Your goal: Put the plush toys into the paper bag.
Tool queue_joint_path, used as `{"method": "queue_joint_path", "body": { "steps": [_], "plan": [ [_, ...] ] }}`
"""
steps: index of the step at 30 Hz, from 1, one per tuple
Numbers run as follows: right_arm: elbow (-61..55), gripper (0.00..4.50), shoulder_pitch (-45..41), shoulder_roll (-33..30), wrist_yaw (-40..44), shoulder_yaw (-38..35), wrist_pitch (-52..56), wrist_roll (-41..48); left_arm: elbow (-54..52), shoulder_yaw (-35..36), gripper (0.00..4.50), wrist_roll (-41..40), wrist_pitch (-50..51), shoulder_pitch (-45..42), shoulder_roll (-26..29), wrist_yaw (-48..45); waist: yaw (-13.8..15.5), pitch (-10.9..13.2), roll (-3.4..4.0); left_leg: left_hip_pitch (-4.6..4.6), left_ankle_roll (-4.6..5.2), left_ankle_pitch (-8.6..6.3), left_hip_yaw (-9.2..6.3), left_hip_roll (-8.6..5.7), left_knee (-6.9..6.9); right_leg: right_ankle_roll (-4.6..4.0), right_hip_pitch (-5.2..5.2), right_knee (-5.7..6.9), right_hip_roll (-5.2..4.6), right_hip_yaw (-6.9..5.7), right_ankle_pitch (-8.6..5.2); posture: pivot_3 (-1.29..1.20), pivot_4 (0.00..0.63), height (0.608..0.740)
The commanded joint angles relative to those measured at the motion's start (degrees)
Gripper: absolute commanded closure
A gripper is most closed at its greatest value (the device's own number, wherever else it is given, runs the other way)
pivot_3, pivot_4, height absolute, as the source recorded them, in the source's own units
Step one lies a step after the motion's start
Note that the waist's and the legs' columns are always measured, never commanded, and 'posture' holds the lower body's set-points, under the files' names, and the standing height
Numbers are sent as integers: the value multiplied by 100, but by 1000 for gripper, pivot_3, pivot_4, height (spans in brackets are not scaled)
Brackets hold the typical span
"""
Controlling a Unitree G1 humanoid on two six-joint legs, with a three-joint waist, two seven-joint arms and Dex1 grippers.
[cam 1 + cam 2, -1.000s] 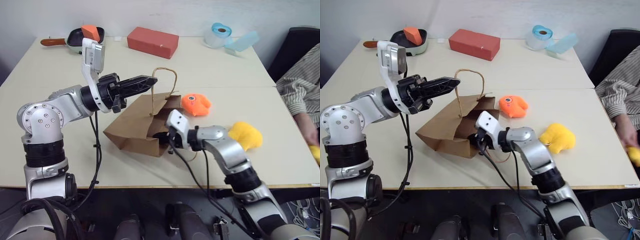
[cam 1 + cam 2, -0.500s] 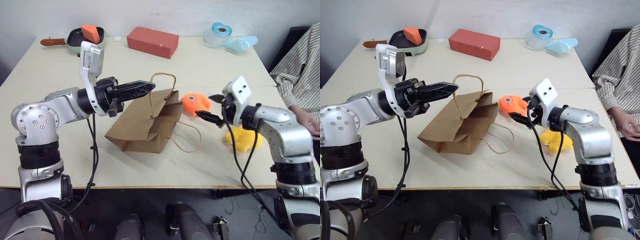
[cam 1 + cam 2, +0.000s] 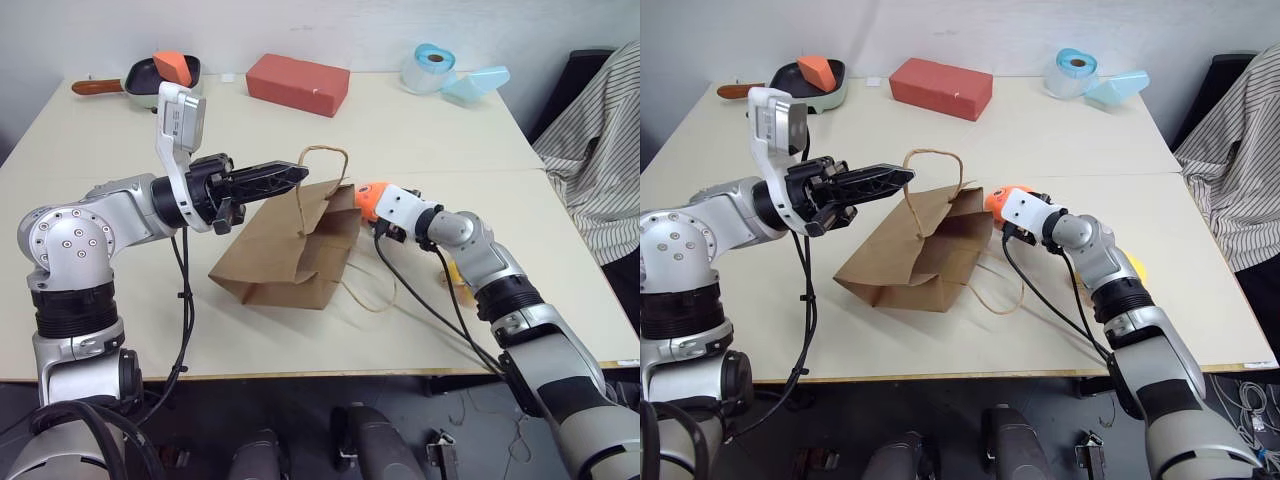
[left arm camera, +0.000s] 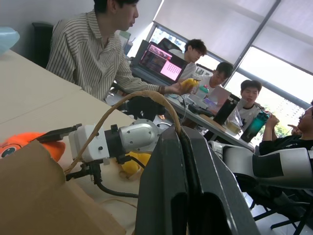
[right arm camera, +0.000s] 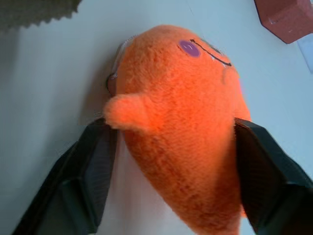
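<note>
- Orange plush toy (image 5: 183, 122) lies on the table (image 3: 560, 300) between the right gripper's (image 5: 171, 166) spread fingers (image 5: 95, 166), one on each flank, no squeeze evident.
- Best to press in evenly on the body before lifting.
- Yellow plush toy (image 3: 1133, 266) sits just behind that arm.
- Paper bag (image 3: 290, 250) lies beside; left gripper (image 3: 290, 177), pressed together, pinches its handle (image 3: 322, 160).

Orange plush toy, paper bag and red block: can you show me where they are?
Orange plush toy (image 5: 181, 122), right wrist view, on its fuzzy body between the fingers.
Paper bag (image 3: 275, 255), left eye view, on its flat brown side.
Red block (image 3: 297, 84), left eye view, on its top face.
</note>
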Motion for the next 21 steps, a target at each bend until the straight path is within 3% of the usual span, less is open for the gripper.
{"method": "queue_joint_path", "body": {
  "steps": [1,7,12,15,21],
  "plan": [
    [-34,2613,117,-268,-80,-185,-139,-85,-200,98,4500,-64,-78,-39,72,-36,8,0,0,0,0,0,0,0,0,0,0,0,0,0,0,0,150,740],
    [-1773,4367,895,-732,460,-1208,327,971,-198,80,4500,-96,-34,-27,64,-50,110,0,0,-4,0,0,-2,0,-7,0,-1,-8,1,-1,0,0,150,740],
    [-4238,4433,2016,-1362,1576,-1907,733,2204,-50,17,4500,-22,-67,-125,78,-143,150,3,5,-6,0,0,-4,1,-12,1,-3,-13,2,-3,0,0,150,740],
    [-5373,4433,2527,-1539,1814,-2016,1067,2611,43,-34,4500,36,-114,-199,71,-226,135,3,5,-4,-2,-2,-5,1,-12,1,-1,-14,4,-4,0,0,150,740],
    [-5972,4433,2739,-1359,1667,-1039,715,1643,112,-94,4500,113,-160,-305,-10,-295,132,3,5,3,-3,-1,-4,0,-6,1,2,-5,3,-3,0,0,150,740]
  ]
}}
